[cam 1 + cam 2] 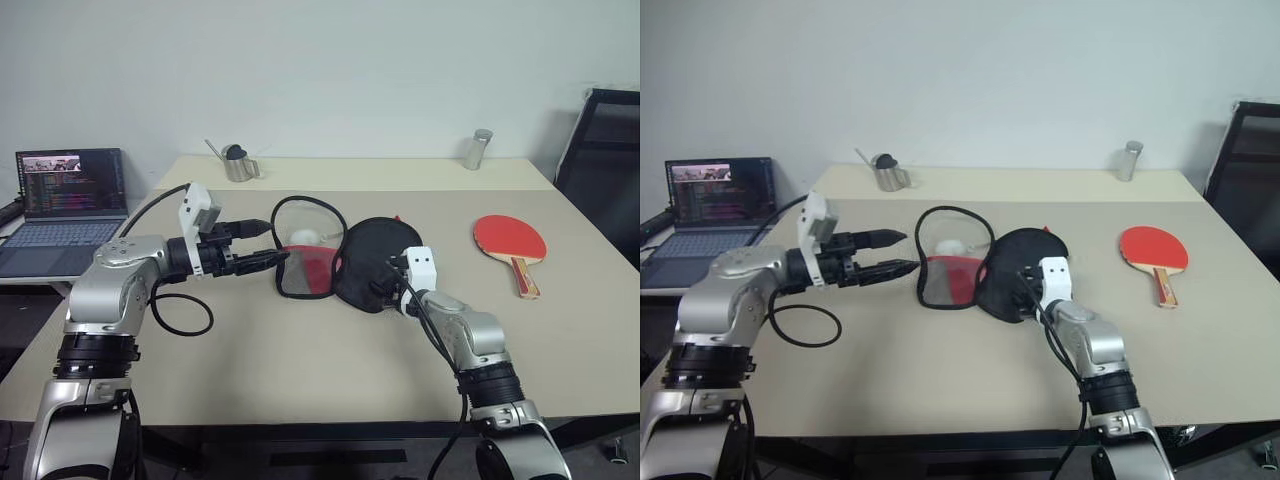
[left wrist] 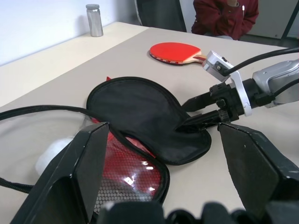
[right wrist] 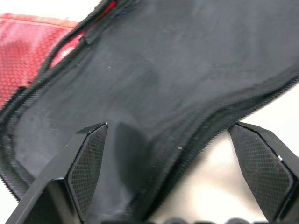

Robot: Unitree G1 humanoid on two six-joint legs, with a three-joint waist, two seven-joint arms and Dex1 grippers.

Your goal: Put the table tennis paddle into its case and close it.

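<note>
The case (image 1: 345, 262) lies unzipped mid-counter, the table tennis paddle (image 1: 511, 243) well apart near the right edge. Both claws gape empty: the right claw (image 2: 189, 115) at the black flap, the left claw (image 1: 272, 243) beside the red half. Next, gripping the black flap with the right claw.

I see a plain pale wall (image 1: 330, 70) behind a beige table (image 1: 300, 370). To my left stands a lower side table (image 1: 30, 282) with an open laptop (image 1: 65, 205) on it. At the far right is a black chair (image 1: 605, 160).
</note>
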